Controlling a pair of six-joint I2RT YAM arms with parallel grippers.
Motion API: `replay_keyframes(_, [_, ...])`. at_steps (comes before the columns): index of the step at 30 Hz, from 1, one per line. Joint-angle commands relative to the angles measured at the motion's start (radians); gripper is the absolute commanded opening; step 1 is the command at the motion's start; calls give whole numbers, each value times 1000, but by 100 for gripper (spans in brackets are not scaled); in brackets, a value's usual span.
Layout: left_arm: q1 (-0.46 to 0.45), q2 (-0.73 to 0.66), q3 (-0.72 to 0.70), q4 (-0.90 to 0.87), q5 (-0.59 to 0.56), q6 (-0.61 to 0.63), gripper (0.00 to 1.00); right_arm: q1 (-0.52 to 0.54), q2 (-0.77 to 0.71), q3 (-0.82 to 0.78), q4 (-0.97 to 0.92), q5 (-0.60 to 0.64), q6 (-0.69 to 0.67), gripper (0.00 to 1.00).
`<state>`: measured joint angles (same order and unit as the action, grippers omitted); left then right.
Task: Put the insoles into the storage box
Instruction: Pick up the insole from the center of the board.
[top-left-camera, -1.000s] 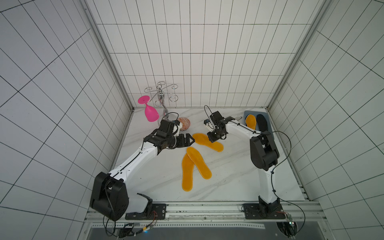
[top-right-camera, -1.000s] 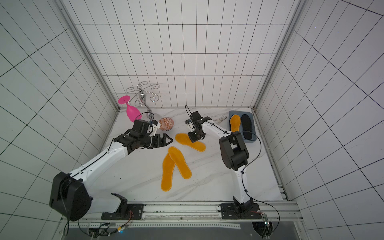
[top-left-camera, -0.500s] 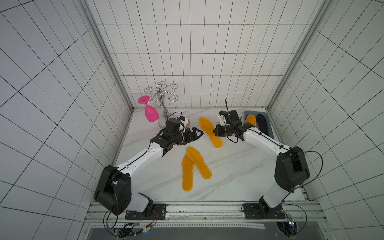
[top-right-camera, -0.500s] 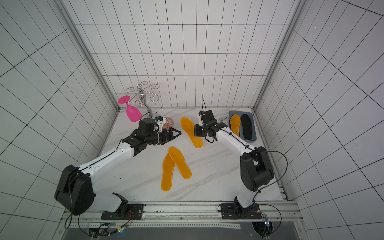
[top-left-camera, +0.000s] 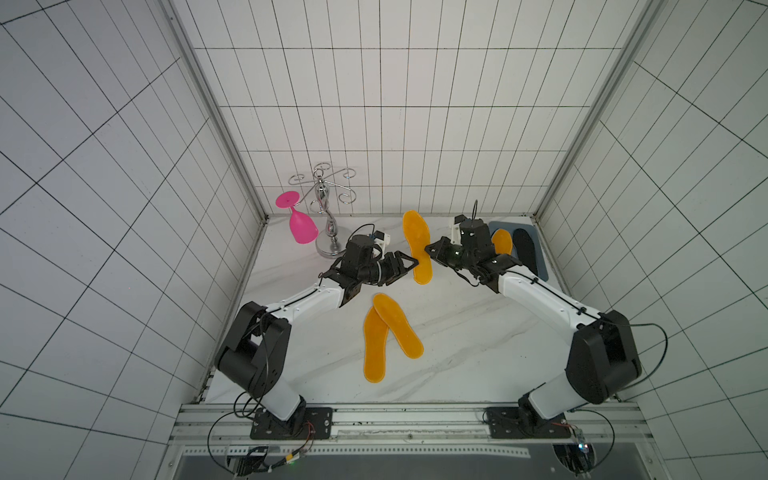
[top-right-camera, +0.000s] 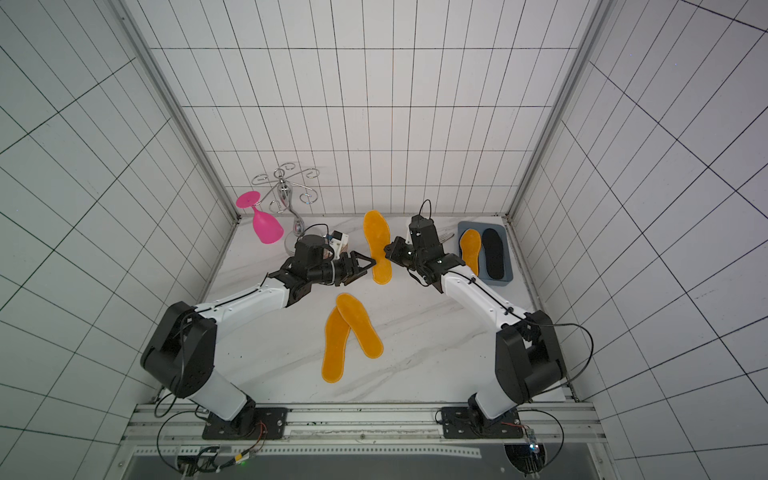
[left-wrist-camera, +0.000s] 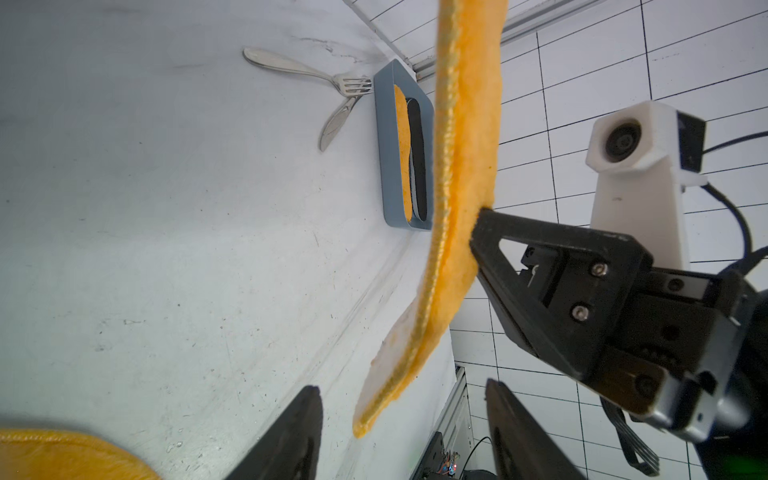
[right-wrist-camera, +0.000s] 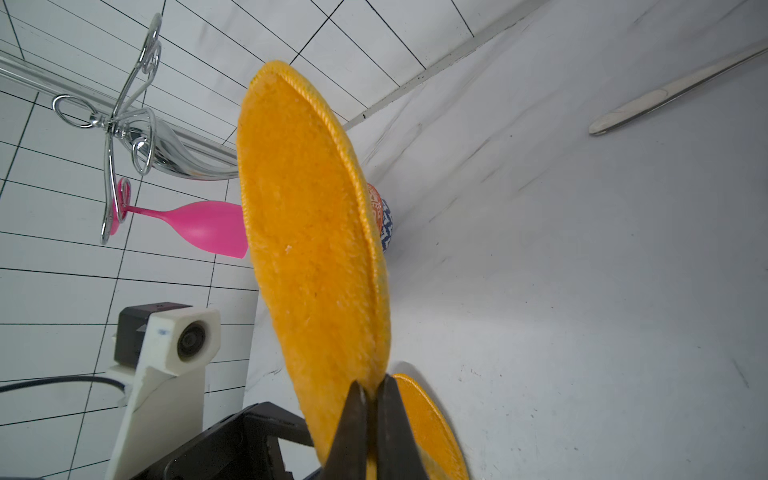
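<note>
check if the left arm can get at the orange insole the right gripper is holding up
Probably yes: the left gripper is open, its jaws standing either side of the free end of the held insole, nothing between. The right gripper pinches its edge further along.

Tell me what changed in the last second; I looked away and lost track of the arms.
The right pincer, shut on an orange insole, lifted it off the table and toward the back. The left pincer followed, open jaws now around its edge. The two crossed orange insoles and what lies in the storage box stayed put.
</note>
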<state>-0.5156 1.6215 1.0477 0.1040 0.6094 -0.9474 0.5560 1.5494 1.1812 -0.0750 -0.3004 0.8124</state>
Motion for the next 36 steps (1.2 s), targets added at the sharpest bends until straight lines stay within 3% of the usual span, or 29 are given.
replay_keyframes(1, [4,21,47,44,61,11,55,-1,-37,-37,31,-43,38,0])
replay_keyframes(4, [11,37,61,24,94,38,46,-3,-43,-23,7,-63,21,0])
replay_keyframes(13, [29,57,159,-128,151,191,38,-8,-52,-20,-53,-157,-38,0])
replay_keyframes(19, [44,73,215,-233,178,274,12,-9,-71,-26,-57,-183,-46,0])
replay_keyframes(23, [49,65,220,-222,220,292,0,-11,-82,-15,-58,-219,-102,13])
replay_keyframes(30, [83,47,210,-221,350,335,0,-47,-85,-23,27,-437,-185,34])
replay_keyframes(36, [97,34,218,-246,414,376,0,-77,-99,-54,77,-464,-172,36])
